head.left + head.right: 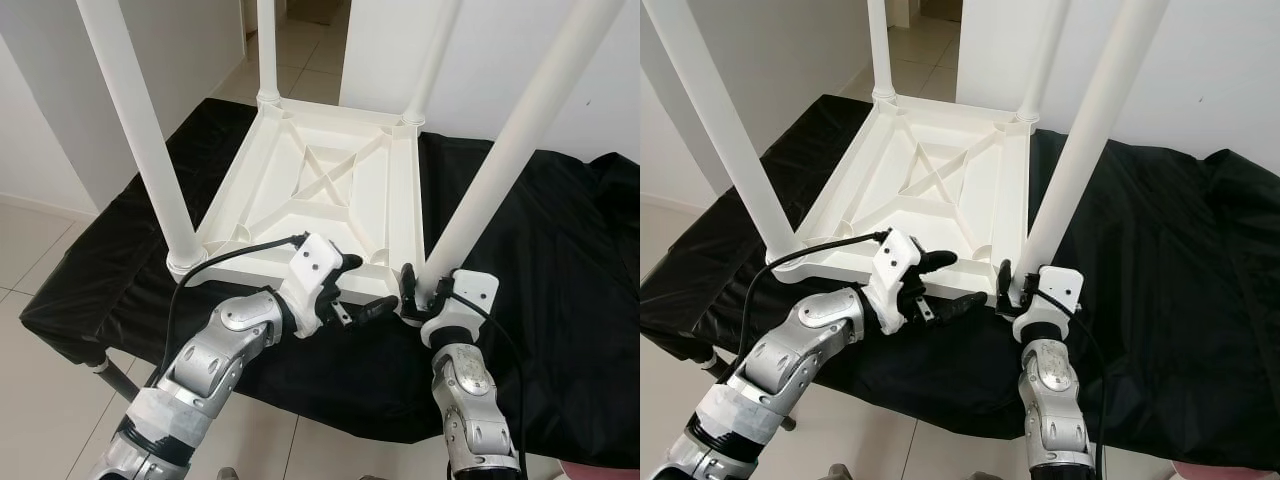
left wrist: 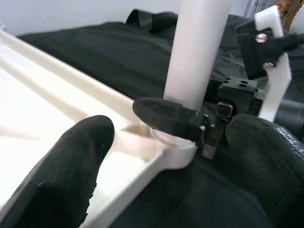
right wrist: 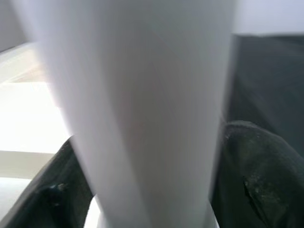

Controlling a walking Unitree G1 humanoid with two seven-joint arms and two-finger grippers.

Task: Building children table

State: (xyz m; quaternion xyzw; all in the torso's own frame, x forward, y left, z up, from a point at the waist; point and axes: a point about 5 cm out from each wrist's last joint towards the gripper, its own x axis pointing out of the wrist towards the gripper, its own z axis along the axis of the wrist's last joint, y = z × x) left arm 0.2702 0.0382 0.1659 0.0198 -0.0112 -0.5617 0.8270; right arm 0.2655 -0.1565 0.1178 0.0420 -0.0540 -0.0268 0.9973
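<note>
Four white legs rise from upturned tabletop (image 1: 330,180) on black cloth (image 1: 560,260) | right gripper (image 1: 422,295) clenched around near-right leg (image 1: 500,160) at its base | left gripper (image 1: 362,288) released, straddling tabletop's near rim.

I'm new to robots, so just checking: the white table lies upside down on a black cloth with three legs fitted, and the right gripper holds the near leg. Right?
Not quite: the table has four legs, not three, as the left eye view shows. The rest holds: it lies upside down on the black cloth, and the right gripper holds the near leg at its base.
</note>
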